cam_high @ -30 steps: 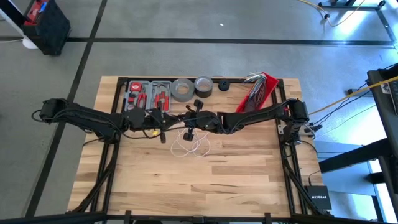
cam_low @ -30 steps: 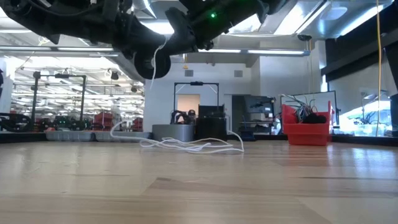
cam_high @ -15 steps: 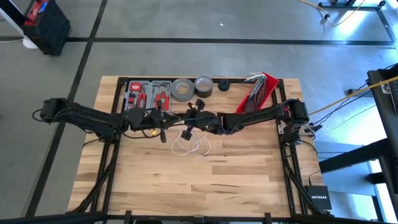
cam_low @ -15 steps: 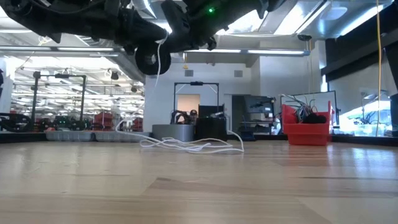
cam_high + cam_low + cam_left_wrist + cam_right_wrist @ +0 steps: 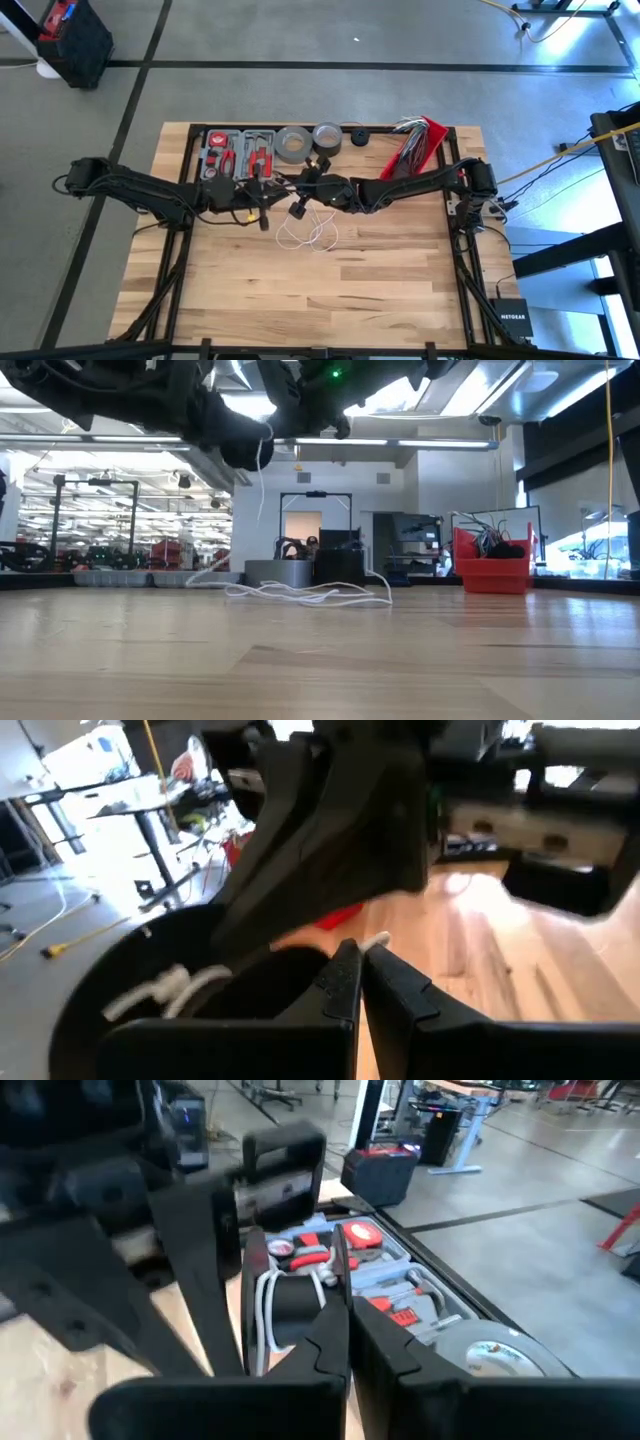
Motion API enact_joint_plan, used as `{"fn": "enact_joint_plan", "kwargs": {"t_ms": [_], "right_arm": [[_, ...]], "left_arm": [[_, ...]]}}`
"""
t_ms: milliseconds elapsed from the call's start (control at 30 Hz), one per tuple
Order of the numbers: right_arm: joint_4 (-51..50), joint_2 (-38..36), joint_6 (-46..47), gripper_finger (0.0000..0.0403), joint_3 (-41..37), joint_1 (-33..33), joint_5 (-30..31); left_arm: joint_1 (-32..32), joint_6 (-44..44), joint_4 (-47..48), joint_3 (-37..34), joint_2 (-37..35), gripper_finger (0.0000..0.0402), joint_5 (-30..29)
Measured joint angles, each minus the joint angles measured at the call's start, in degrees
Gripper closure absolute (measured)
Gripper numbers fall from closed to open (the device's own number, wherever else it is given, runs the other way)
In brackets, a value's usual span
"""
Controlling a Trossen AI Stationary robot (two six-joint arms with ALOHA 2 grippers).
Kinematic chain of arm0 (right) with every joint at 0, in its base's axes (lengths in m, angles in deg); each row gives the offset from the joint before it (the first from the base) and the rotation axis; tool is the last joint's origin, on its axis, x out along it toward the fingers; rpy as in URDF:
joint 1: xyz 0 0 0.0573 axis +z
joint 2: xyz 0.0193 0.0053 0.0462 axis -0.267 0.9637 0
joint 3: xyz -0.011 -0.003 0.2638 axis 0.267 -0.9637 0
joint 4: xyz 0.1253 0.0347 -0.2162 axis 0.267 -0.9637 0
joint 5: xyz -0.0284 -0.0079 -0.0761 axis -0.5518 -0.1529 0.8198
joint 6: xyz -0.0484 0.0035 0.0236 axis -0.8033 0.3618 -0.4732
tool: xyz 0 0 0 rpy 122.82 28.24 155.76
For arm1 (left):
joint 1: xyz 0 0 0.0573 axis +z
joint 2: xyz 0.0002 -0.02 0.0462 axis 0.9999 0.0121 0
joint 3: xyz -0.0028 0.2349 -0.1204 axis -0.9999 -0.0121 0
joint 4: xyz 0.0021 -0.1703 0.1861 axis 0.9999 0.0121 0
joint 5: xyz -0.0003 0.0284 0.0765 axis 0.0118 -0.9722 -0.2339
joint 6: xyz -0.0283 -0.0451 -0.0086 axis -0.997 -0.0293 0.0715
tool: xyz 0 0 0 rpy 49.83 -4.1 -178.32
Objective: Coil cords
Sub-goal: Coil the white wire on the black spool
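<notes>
The thin white cord (image 5: pixel 305 232) lies partly in a loose pile (image 5: pixel 300 592) on the wooden table, just nearer than the grippers. One strand (image 5: pixel 262 490) rises from the pile to them. My left gripper (image 5: pixel 280 192) and right gripper (image 5: pixel 303 190) meet tip to tip above the table's far middle, both shut. Several turns of cord (image 5: pixel 270 1315) sit wound around a dark part between them. I cannot tell whose part it is. My left gripper (image 5: pixel 360 975) pinches the cord between its two fingertips, and a short white end (image 5: pixel 378 942) sticks out past them. The fingers lie about level, pointing toward the table's right. My right gripper (image 5: pixel 345 1335) is shut beside the wound turns (image 5: pixel 265 1330), fingers about level, pointing toward the table's left. Its own fingers hide the exact place of contact.
Along the far edge stand an open tool case (image 5: pixel 235 155), two grey tape rolls (image 5: pixel 293 145) (image 5: pixel 327 135), a small black roll (image 5: pixel 358 137) and a red bin (image 5: pixel 420 140) of wires. The near half of the table (image 5: pixel 320 300) is bare wood.
My right gripper has rolled about its own pointing line while staying in place, still shut. The hanging strand has shifted a little with it. The loop at the pile's left end has sunk flatter, and the rest of the pile has stayed on the table.
</notes>
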Motion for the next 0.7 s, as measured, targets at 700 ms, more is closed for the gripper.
{"fn": "enact_joint_plan", "kwargs": {"t_ms": [700], "right_arm": [[12.9, -2.79, -11.78, 0.0398, -0.28, 3.36, -0.19]], "left_arm": [[0.29, 2.41, 5.58, 0.18, 1.84, 0.0398, -0.42]]}}
